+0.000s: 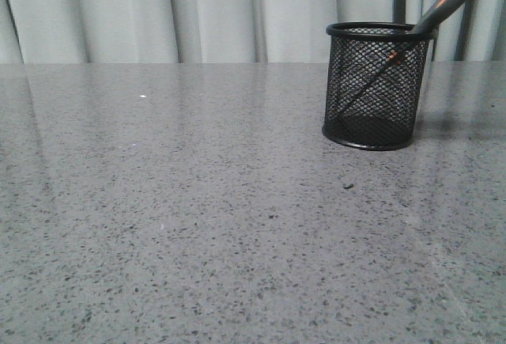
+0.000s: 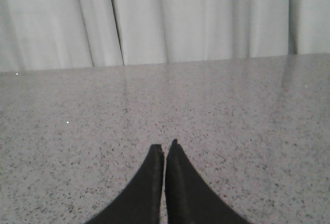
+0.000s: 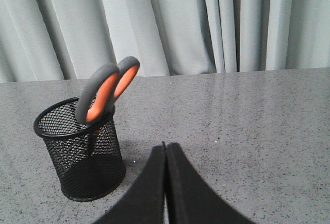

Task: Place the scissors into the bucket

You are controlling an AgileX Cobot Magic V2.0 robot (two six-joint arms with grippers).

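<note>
Two black grippers sit low in their own wrist views, each with its fingers pressed together to a thin seam and nothing held between them: the left gripper [image 2: 164,152] at the bottom centre of its frame, the right gripper [image 3: 165,149] likewise in its own. Neither one appears in the front view. Beneath them spreads the speckled grey table [image 1: 198,225], glossy enough to carry faint reflections of the folds behind. Further back in the front view, at the right of the frame, the bucket [image 1: 376,95] stands upright on the table, black mesh with a solid rim. The scissors [image 1: 451,0] are inside it, blades down and leaning, the handles poking out over the rim toward the upper right corner. The right wrist view shows the same pair at lower left of its frame, the grey loops with orange lining resting against the bucket's rim. Farthest off, pale pleated curtains [image 1: 198,12] close the top of every view
</note>
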